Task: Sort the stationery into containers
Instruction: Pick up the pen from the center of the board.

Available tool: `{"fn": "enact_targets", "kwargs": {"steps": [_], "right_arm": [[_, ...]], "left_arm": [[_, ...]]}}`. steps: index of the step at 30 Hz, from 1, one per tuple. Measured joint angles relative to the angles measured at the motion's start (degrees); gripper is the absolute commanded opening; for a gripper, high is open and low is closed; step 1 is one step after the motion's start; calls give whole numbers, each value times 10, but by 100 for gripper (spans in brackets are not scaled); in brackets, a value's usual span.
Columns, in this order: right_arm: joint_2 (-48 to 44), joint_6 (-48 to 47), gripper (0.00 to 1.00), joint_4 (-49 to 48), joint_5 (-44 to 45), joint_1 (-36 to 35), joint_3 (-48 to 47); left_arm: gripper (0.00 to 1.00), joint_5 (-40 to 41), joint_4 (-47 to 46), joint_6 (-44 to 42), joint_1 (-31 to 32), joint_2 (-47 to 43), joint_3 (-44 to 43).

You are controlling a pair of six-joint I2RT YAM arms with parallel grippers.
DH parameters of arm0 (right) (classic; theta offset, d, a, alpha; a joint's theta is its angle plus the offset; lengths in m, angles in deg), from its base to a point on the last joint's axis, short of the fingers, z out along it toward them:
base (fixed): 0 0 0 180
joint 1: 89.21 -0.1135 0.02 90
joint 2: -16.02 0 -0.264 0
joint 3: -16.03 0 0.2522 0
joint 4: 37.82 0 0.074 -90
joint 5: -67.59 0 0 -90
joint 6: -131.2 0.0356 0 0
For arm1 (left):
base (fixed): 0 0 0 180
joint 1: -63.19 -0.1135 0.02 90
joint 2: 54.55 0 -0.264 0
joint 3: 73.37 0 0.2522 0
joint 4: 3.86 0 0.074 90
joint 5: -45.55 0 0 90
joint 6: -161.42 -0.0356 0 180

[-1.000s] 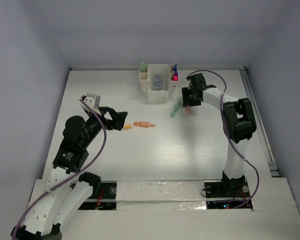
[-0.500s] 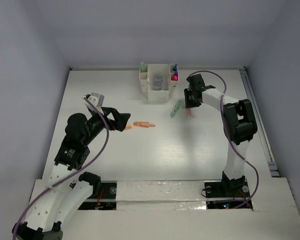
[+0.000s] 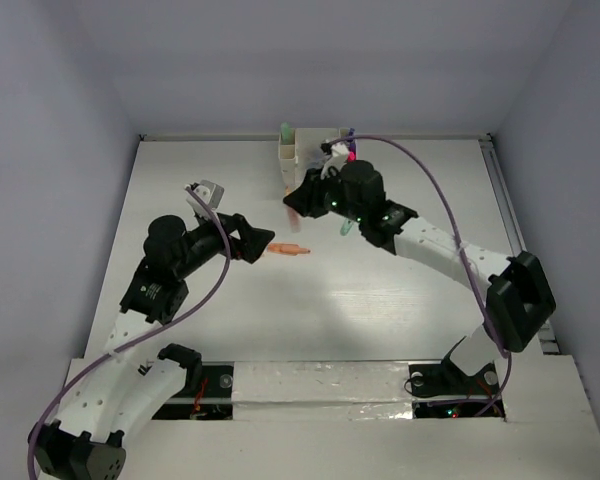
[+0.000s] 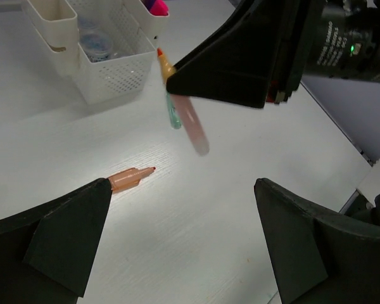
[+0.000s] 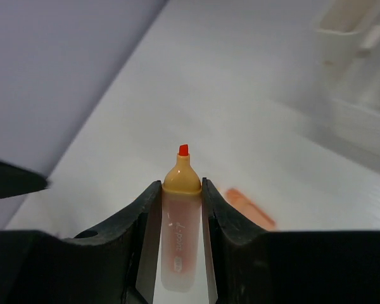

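1. Top external view, far left: the left gripper (image 3: 250, 243) hangs over the table (image 3: 180, 180) with its jaws spread wide and nothing between them.
2. Just right of it, the orange marker (image 3: 288, 248) lies flat on the table with its narrow tip toward the right. In the left wrist view it sits ahead of the open fingers (image 4: 63, 240), touching neither.
3. Further right, the right gripper (image 3: 298, 205) is stretched across the middle of the table, raised off the surface. It is clamped on the peach marker (image 5: 179, 234). In the right wrist view both fingers press the pale barrel, and the amber collar and red tip stick out past the fingertips.
4. The mint green marker (image 4: 173, 115) lies on the table under the right arm. Only part of it shows from above.
5. The white organizer (image 4: 107, 79) stands at the far side of the table, partly hidden behind the right arm.
   - A round tub (image 4: 95, 44) sits in its middle compartment.
   - A green marker (image 3: 286, 131) stands upright in the left side compartment.
   - A pink marker (image 4: 156, 6) is in the right side compartment.
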Motion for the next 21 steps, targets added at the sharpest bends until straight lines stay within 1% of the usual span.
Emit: {"fn": "enact_targets", "kwargs": {"steps": [1, 3, 5, 10, 14, 21], "right_arm": [[7, 13, 11, -22, -6, -21, 0], [23, 30, 11, -54, -9, -55, 0], [37, 43, 11, -75, -10, -73, 0], [47, 60, 11, -96, -5, -86, 0], [47, 68, 11, -119, -3, -91, -1], [47, 76, 11, -147, -2, -107, -1]], "left_arm": [[94, -1, 0, 1, 0, 5, 0], [88, 0, 0, 2, 0, 16, 1], [84, 6, 0, 2, 0, 21, 1], [73, 36, 0, 2, 0, 31, 1], [60, 36, 0, 1, 0, 45, 1], [51, 29, 0, 1, 0, 66, 1]]}}
